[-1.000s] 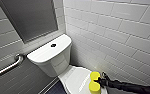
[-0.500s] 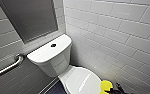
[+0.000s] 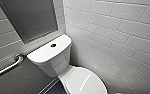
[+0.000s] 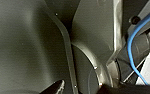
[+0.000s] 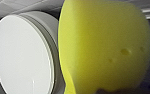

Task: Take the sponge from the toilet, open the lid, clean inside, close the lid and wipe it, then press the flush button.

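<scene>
The white toilet (image 3: 49,58) stands in the corner with its lid (image 3: 83,81) down over the bowl. The small dark flush button (image 3: 53,45) sits in the middle of the flat tank top. The yellow sponge (image 5: 103,47) looms large in the right wrist view, with my right gripper shut on it, beside and a little off the closed lid (image 5: 21,55). A sliver of yellow sponge (image 3: 119,93) shows at the lower edge of the head view, right of the lid. My left gripper is open and holds nothing.
A metal grab bar (image 3: 8,66) runs along the wall left of the tank. Behind the tank is a grey panel (image 3: 28,17). The white tiled wall (image 3: 116,37) stands close on the toilet's right. Dark floor (image 3: 54,88) shows left of the bowl.
My right arm with the sponge has drawn back from over the lid, down and to the right, almost leaving the head view. The toilet and lid have not moved.
</scene>
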You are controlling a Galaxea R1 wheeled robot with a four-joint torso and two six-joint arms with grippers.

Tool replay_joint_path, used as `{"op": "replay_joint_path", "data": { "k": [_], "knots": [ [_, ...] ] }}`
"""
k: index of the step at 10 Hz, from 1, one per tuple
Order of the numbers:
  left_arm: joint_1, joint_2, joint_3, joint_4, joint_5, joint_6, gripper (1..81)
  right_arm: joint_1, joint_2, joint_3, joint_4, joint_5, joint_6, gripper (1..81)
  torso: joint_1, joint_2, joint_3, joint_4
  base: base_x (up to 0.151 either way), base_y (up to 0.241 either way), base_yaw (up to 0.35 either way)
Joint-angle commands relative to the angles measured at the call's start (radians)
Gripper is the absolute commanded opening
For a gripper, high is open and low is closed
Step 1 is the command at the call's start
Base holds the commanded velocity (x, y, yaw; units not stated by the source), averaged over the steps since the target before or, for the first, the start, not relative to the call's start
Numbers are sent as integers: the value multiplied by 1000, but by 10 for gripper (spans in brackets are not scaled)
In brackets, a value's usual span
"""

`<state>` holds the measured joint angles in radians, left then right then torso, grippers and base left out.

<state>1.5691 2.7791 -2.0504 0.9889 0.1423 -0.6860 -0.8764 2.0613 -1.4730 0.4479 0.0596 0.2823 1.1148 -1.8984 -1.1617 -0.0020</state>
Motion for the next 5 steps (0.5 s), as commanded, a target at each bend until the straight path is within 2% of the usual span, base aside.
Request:
{"op": "replay_joint_path", "data": {
  "k": [1, 3, 4, 5],
  "knots": [
    [4, 7, 19, 5, 42, -1, 811, 38, -213, 254, -6, 40, -5, 10, 0, 0, 0, 0, 0, 0, 0],
    [4, 7, 19, 4, 42, 5, 811, 128, -229, 355, -18, 48, -5, 10, 0, 0, 0, 0, 0, 0, 0],
    [4, 8, 19, 4, 42, 5, 811, 171, -203, 352, -18, 40, -6, 10, 0, 0, 0, 0, 0, 0, 0],
    [4, 8, 19, 2, 42, 5, 811, 229, -157, 330, -20, 2, -5, 10, 0, 0, 1, 0, 0, 0, 0]
  ]
}}
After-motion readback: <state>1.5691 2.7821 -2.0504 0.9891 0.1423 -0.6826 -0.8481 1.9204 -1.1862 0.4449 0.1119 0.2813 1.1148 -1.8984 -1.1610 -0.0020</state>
